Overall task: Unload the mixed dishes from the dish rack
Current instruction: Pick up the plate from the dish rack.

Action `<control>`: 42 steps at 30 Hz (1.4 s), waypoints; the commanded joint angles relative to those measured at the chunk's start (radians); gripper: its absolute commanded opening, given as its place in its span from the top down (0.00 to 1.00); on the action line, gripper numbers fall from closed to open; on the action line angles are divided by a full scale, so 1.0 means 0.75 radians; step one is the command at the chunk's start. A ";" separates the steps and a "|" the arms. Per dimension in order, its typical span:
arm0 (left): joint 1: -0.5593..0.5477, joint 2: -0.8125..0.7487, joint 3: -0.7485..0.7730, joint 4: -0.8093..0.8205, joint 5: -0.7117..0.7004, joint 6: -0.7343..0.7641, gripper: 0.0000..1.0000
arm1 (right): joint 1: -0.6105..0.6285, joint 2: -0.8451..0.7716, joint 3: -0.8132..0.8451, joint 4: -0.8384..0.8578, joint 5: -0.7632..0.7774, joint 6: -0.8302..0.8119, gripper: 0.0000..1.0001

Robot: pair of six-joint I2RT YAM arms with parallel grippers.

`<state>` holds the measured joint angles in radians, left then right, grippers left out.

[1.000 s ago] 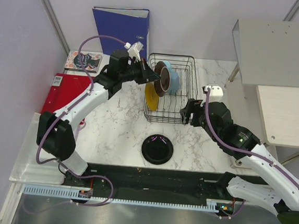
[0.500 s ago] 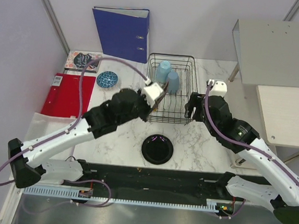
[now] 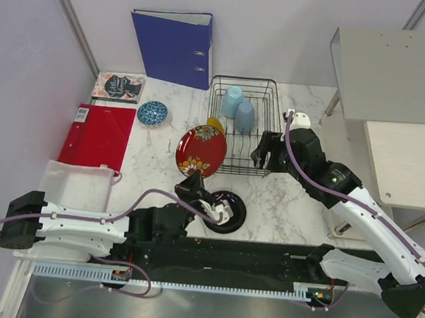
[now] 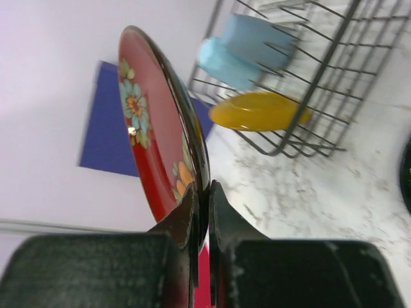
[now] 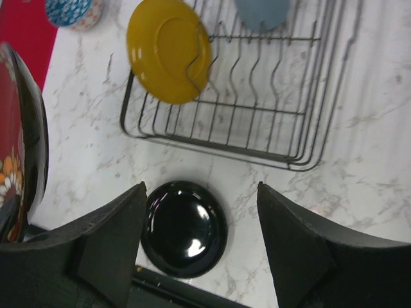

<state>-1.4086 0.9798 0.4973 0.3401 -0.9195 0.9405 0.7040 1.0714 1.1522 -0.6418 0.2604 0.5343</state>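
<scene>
The black wire dish rack [image 3: 252, 144] stands at the back centre. It holds two pale blue cups [image 3: 232, 100] [image 3: 245, 117] and the yellow plate [image 3: 213, 123], which stands on edge at its left side. My left gripper [image 3: 193, 183] is shut on the rim of the red floral plate [image 3: 201, 149] and holds it nearly flat, face up, left of the rack, above the table. The left wrist view shows its jaws pinching the plate [image 4: 154, 122]. The small blue bowl [image 3: 152, 112] sits on the table left of the rack. My right gripper [image 3: 267, 152] is open and empty at the rack's front right corner.
A black plate [image 3: 223, 210] lies on the table in front of the rack, also in the right wrist view [image 5: 184, 228]. A blue ring binder [image 3: 174, 45] stands at the back. A red folder [image 3: 99, 134] and a booklet [image 3: 118, 86] lie at the left.
My left arm has drawn back from the rack with the red plate in its jaws, now left of the rack. The blue bowl is still on the table. The right arm shifted slightly.
</scene>
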 commanded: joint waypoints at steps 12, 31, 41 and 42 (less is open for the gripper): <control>-0.208 0.226 -0.058 0.872 -0.103 0.607 0.98 | 0.000 -0.121 -0.041 0.224 -0.296 0.053 0.24; -0.243 0.291 0.018 0.674 -0.052 0.509 0.98 | 0.000 0.016 -0.062 0.277 -0.517 0.036 0.47; -0.237 0.222 0.081 0.641 -0.089 0.352 0.88 | 0.000 -0.060 -0.113 0.259 -0.470 0.032 1.00; -0.229 0.205 0.116 0.612 -0.111 0.315 0.80 | -0.002 -0.072 -0.119 0.250 -0.429 0.030 1.00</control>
<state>-1.5826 1.2068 0.4763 0.7380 -0.9863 1.3014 0.7017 1.0725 1.0885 -0.4541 -0.1234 0.6273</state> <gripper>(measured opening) 0.082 0.033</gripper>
